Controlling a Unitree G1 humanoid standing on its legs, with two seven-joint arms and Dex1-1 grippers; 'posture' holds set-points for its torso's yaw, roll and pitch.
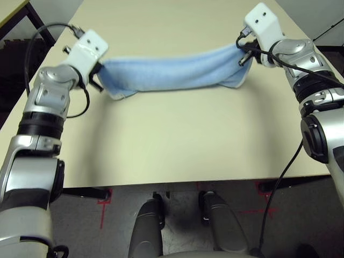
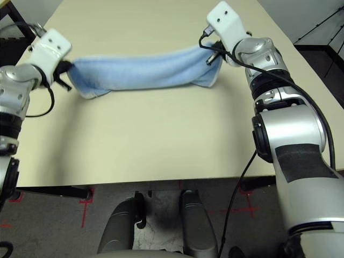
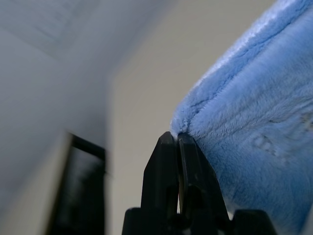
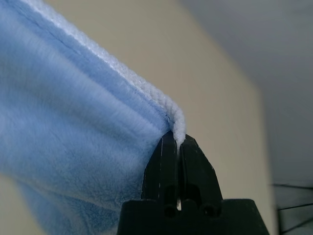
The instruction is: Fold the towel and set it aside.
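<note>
The light-blue towel (image 1: 172,74) hangs stretched between my two grippers across the far half of the table, sagging slightly in the middle, its lower edge at or just above the tabletop. My left gripper (image 1: 98,77) is shut on the towel's left corner; the left wrist view shows the black fingers (image 3: 166,161) pinched on the blue terry cloth (image 3: 254,122). At the right end my right gripper (image 1: 244,51) is shut on the towel's corner, and the right wrist view has its fingers (image 4: 188,161) clamped on the white stitched edging (image 4: 176,120).
The beige table (image 1: 177,145) has bare surface between the towel and its near edge. Dark furniture stands beyond the table's left side (image 1: 16,32). Black cables run along both forearms. Red tape marks lie on the floor in front of the table.
</note>
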